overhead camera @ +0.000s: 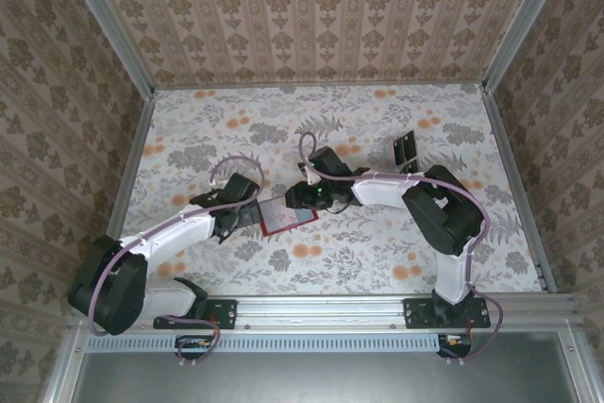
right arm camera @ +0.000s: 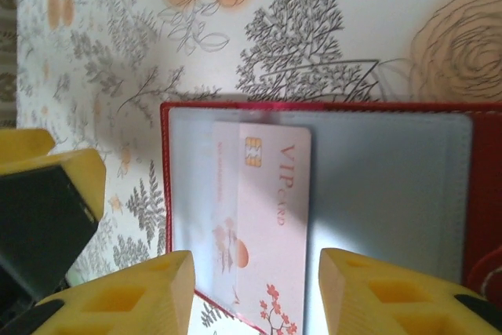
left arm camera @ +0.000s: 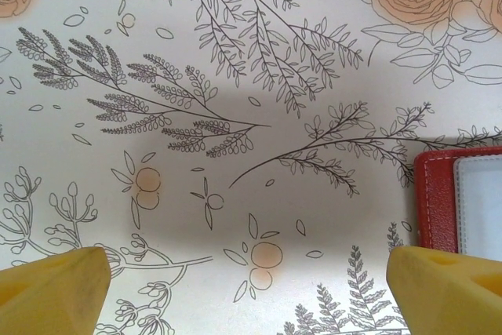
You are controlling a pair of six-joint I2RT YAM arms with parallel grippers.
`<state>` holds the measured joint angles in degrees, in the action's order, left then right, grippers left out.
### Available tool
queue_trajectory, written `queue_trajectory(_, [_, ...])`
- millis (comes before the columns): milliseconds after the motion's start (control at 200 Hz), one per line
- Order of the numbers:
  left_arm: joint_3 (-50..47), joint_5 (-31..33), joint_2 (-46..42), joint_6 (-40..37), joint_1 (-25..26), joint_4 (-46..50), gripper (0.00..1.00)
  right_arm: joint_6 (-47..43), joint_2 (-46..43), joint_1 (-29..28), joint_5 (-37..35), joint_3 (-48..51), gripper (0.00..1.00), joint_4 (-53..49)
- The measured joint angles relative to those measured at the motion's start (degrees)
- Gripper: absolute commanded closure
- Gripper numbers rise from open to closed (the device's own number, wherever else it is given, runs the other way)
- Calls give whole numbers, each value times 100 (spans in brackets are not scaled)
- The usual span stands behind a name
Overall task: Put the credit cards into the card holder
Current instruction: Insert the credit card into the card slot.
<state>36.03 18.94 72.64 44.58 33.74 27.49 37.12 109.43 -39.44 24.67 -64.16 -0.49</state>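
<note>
- Red leather marks the holder (right arm camera: 485,194): it lies open and flat on the floral table (left arm camera: 235,76), at centre frame in the top view, between my two grippers.
- A pale card (right arm camera: 263,209) printed "VIP" lies on the holder's grey lining, left of centre in the right wrist view. Its left long side appears tucked under the pocket edge. Its lower end runs off the bottom of the frame, seemingly past the red rim.
- My right gripper (right arm camera: 257,296) hangs over the card's lower end, jaws parted. The gap is narrower than the card and nothing is clamped.
- My left gripper (left arm camera: 249,292) is spread wide and empty, with the holder's red corner (left arm camera: 435,202) at the right edge of its view, just beside one fingertip.
- Step in hand, as I judge it: seating this card in its pocket. It looks only partly in.
- The next move calls for a push across the card's long axis, with the holder kept from sliding; my left fingers are well placed to brace it.
</note>
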Motion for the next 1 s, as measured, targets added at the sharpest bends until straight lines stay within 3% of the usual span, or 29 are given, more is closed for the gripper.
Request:
queue_trajectory(140, [0,-52,76,-52,-9,-4,0,-245,15,-22,-372,-343,82,-525])
queue_trajectory(275, [0,-96,251,-92,-9,-7,0,-380,166,-22,-549,-575,89,-776])
queue_trajectory(1000, [0,-205,793,-184,-9,-319,0,-420,702,-527,-789,-1049,91,-1215])
